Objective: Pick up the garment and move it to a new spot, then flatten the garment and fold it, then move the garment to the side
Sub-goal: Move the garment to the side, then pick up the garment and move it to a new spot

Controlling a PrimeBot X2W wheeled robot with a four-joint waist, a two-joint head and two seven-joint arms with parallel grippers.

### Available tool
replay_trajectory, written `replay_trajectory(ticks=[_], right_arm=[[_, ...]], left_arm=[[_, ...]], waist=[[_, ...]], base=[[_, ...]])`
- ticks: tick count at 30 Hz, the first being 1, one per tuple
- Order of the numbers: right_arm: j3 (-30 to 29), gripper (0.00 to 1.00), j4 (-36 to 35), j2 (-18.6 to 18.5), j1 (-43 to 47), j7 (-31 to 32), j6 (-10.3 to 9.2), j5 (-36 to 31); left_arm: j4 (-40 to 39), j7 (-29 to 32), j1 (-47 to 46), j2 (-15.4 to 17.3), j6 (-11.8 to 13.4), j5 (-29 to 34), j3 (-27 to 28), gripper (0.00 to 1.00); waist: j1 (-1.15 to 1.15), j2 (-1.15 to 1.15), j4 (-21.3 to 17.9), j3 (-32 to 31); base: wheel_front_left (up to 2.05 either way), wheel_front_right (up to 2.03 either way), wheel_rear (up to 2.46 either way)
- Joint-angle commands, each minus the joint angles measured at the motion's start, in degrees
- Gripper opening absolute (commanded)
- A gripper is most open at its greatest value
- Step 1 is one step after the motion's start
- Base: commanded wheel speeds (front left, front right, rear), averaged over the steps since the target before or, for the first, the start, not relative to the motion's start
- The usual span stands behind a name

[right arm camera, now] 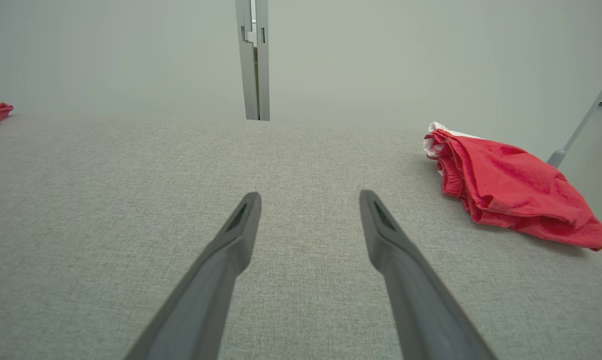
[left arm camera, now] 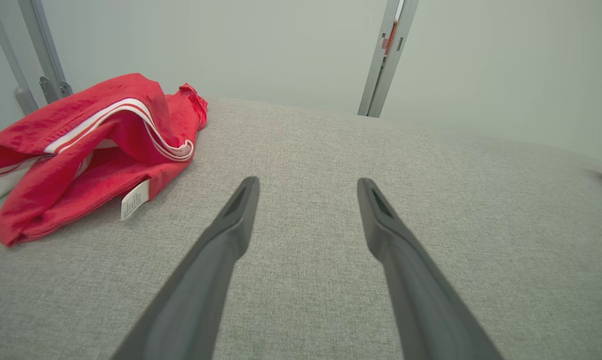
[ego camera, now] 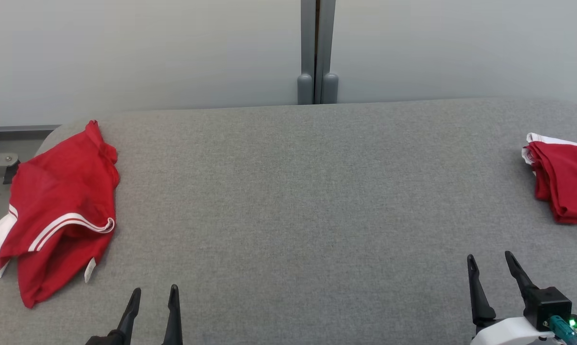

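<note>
My left claw [ego camera: 155,288] and right claw [ego camera: 489,255] both stand fully spread, empty. The garment [ego camera: 63,201] lies crumpled on the table [ego camera: 293,191] at ten o'clock (label showing); second garment [ego camera: 563,187] at two o'clock.

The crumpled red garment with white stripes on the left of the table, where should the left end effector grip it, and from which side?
Grip the raised striped hem of the red garment, coming from its table-centre side with the open left end effector. That edge arches up off the grey table and faces inward, so a finger could probably slip under.
</note>
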Motion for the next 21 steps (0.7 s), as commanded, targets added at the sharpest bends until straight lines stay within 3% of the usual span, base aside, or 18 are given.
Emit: replay_trajectory(ticks=[1, 9, 21], right_arm=[[0.3, 1.0, 0.0, 0.0, 0.5, -0.1, -0.09, 0.5], [0.9, 1.0, -0.6, 0.0, 1.0, -0.1, -0.09, 1.8], [5.7, 1.0, 0.0, 0.0, 0.8, -0.1, -0.09, 4.9]], left_arm=[[-0.1, 0.0, 0.4, 0.1, -0.2, -0.3, 0.1, 1.0], [-0.1, 0.0, -0.8, 0.1, -0.1, -0.1, -0.5, 1.0], [0.1, 0.0, 1.5, 0.1, 0.3, 1.6, -0.5, 1.0]], waist=[[0.0, 0.0, 0.0, 0.0], [0.0, 0.0, 3.0, 0.1], [0.0, 0.0, 20.1, -1.6]], base=[[0.0, 0.0, 0.0], [0.0, 0.0, 0.0], [0.0, 0.0, 0.0]])
